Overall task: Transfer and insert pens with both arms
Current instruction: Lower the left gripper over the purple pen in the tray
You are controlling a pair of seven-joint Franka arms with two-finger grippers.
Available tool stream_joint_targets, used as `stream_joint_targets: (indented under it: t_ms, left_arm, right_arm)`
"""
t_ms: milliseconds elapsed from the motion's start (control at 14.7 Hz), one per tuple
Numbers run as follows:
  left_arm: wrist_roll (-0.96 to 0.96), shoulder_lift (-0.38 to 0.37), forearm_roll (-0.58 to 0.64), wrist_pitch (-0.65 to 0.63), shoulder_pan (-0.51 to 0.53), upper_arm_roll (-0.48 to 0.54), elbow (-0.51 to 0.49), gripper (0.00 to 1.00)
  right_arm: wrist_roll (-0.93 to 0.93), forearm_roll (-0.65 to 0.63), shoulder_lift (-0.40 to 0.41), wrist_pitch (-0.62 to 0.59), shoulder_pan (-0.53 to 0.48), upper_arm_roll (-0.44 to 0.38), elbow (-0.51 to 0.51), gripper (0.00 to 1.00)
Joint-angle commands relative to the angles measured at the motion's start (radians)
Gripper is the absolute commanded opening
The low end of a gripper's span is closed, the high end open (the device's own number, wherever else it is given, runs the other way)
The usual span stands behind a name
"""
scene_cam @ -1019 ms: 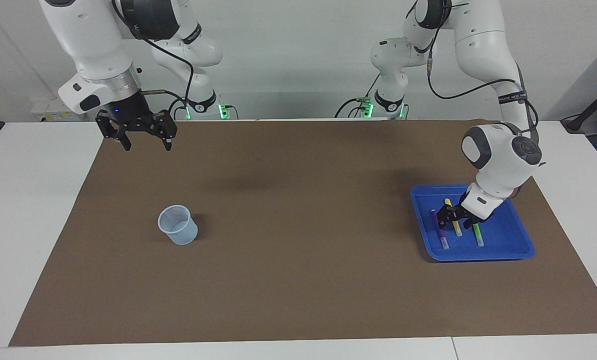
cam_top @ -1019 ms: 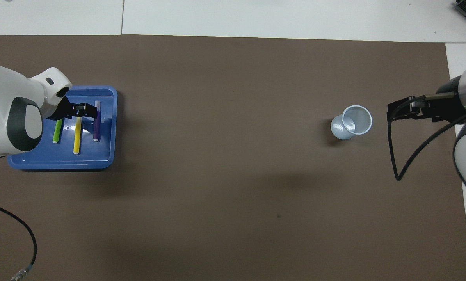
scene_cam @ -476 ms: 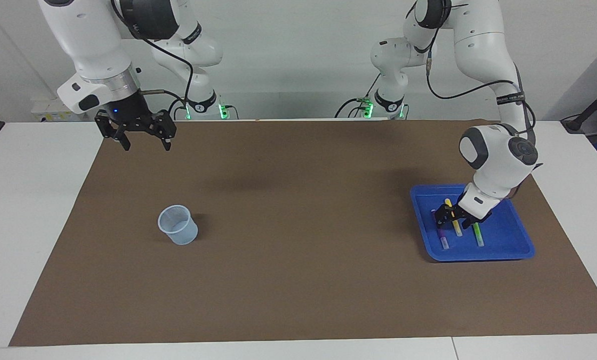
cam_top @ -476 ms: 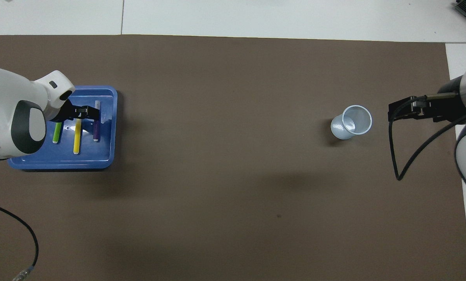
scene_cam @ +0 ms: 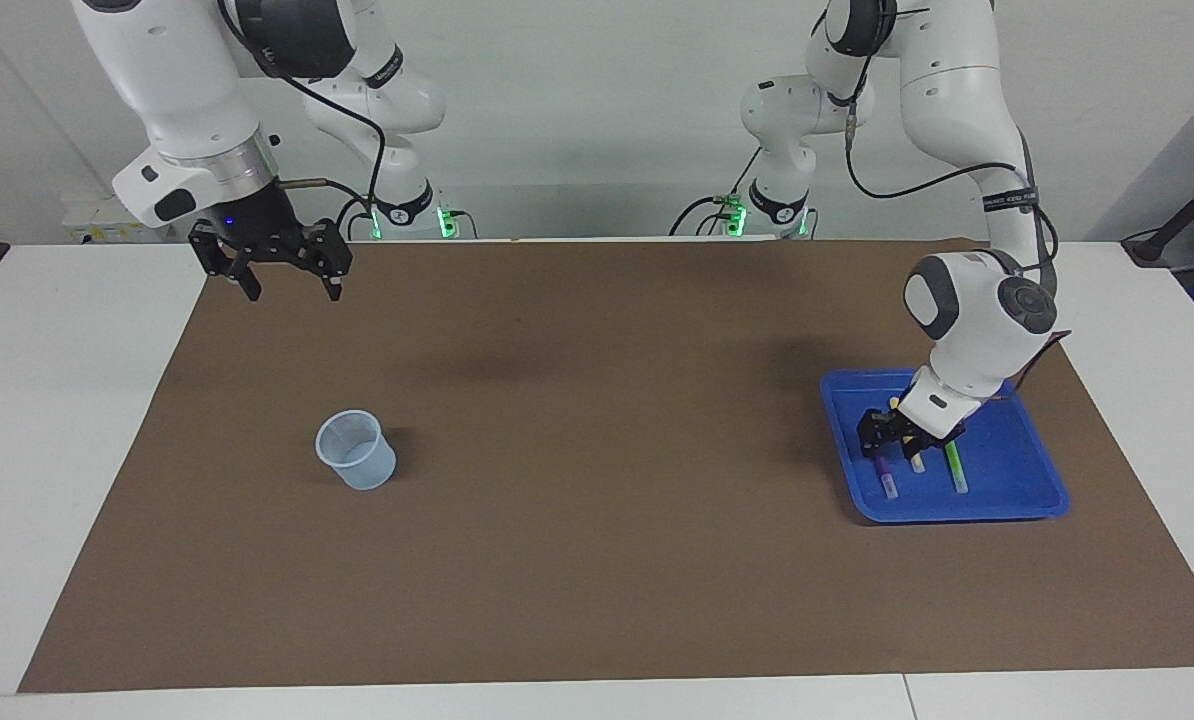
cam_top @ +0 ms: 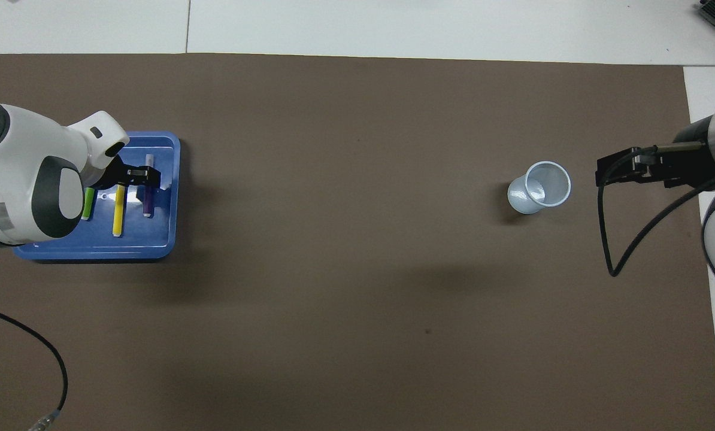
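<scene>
Three pens lie side by side in the blue tray (scene_cam: 1017, 482) (cam_top: 154, 242): a purple pen (scene_cam: 888, 482) (cam_top: 148, 202), a yellow pen (scene_cam: 917, 464) (cam_top: 118, 214) and a green pen (scene_cam: 956, 470) (cam_top: 88, 205). My left gripper (scene_cam: 883, 442) (cam_top: 146, 175) is down inside the tray over the purple pen's middle, hiding that part of it. Whether it touches the pen does not show. My right gripper (scene_cam: 284, 284) (cam_top: 600, 171) hangs open and empty above the mat's edge at the right arm's end.
A pale translucent cup (scene_cam: 357, 450) (cam_top: 540, 187) stands upright on the brown mat (scene_cam: 597, 450) toward the right arm's end. Two small white arms with green lights (scene_cam: 777, 205) stand at the robots' edge. A black cable (cam_top: 615, 263) loops from the right arm.
My left gripper has slid from over the yellow pen to over the purple pen and sunk lower into the tray. The right arm has barely moved.
</scene>
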Motion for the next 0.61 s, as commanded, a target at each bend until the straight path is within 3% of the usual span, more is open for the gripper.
stream_joint_targets:
  t_ms: [0, 543]
  left_arm:
    - [0.006, -0.028, -0.016, 0.047, -0.011, 0.013, -0.036, 0.66]
    - [-0.027, -0.025, -0.016, 0.044, -0.013, 0.013, -0.057, 0.59]
  right_arm:
    - [0.016, 0.02, -0.022, -0.003, -0.009, 0.006, -0.022, 1.0]
    - [0.01, 0.029, -0.023, -0.003, -0.009, 0.006, -0.025, 1.0]
